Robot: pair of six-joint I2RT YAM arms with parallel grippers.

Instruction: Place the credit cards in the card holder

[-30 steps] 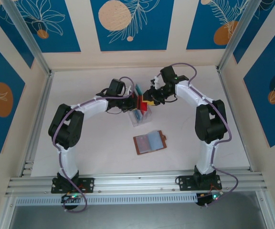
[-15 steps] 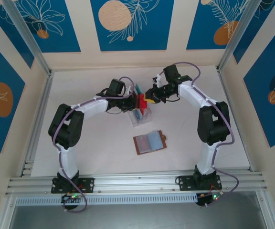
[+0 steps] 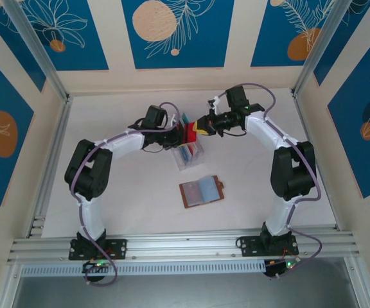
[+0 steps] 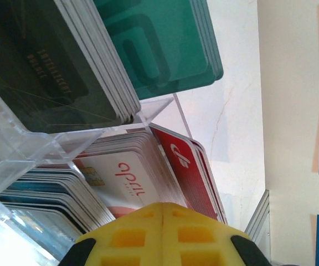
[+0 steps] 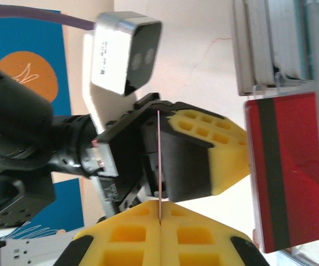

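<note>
Your right pincer (image 5: 159,235) is clenched. A thin card (image 5: 159,166) runs out edge-on from between its yellow pads, so it appears to be grasping that card at the far end of the clear rack (image 3: 190,155), just beside the upright red card (image 3: 188,133). Your left pincer (image 4: 162,238) is clenched on nothing I can see, with its tip close against the rack's stacked credit cards (image 4: 121,183). The card holder (image 3: 202,190) lies open on the tabletop (image 3: 121,192), on the near side of the rack and well apart from it.

The step in hand looks like drawing this card clear.

- **Draw it out:** Pull along the card's own plane. A sideways tug would likely drag its neighbours or tip the rack.
- **Brace the rack:** Use the left pincer to hold the rack down as you draw.
- **Check the grip:** I cannot tell whether one card or two sit between the pads, so confirm once you are clear.
- **Deliver it:** Carry the card near and present one edge squarely to a clear pocket. The holder looks light and may slide, so plan to pin it.
</note>
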